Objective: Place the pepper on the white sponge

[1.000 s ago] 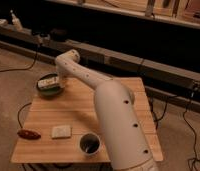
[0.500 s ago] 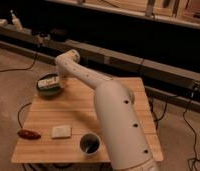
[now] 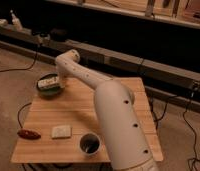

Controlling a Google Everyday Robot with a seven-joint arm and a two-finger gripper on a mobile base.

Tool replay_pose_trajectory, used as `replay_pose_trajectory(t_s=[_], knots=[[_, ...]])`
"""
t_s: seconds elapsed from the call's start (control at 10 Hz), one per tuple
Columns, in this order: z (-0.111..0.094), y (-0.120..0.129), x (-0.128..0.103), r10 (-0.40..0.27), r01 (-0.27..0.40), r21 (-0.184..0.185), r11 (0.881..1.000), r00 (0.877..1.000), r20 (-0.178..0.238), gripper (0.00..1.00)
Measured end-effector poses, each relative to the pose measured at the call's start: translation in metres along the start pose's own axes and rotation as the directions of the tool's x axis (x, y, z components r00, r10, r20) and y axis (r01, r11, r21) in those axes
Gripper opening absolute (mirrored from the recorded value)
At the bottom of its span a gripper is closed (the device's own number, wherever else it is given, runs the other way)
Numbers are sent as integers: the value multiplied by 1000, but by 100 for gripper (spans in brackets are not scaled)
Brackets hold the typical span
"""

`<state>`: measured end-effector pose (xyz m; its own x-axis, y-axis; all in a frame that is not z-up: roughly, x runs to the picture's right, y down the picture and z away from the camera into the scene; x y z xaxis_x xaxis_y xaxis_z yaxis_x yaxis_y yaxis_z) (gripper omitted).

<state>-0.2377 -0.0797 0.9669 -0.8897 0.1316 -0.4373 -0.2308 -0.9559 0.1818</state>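
Note:
The pepper point(image 3: 29, 134) is a dark red elongated thing lying at the front left edge of the wooden table point(image 3: 78, 107). The white sponge point(image 3: 61, 131) lies flat just to its right, apart from it. My white arm reaches from the front right across the table to the back left. The gripper point(image 3: 63, 77) is at the green bowl point(image 3: 48, 87), over its contents, far from the pepper and the sponge.
A dark cup point(image 3: 89, 144) stands at the front edge, right of the sponge. The green bowl holds pale items. Cables run over the floor on the left and right. A long dark bench runs behind the table.

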Motion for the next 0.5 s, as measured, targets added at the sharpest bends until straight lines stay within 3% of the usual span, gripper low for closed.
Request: replay_pose_trajectory(t_s=[0.1,0.3,0.5], knots=[[-4,-4,4,-13,13,15,1000,1000,0,80],[-27,-31,18,-97,93,103,990,995,28,80],[-47,-53,15,-177,157,181,971,980,97,80]])
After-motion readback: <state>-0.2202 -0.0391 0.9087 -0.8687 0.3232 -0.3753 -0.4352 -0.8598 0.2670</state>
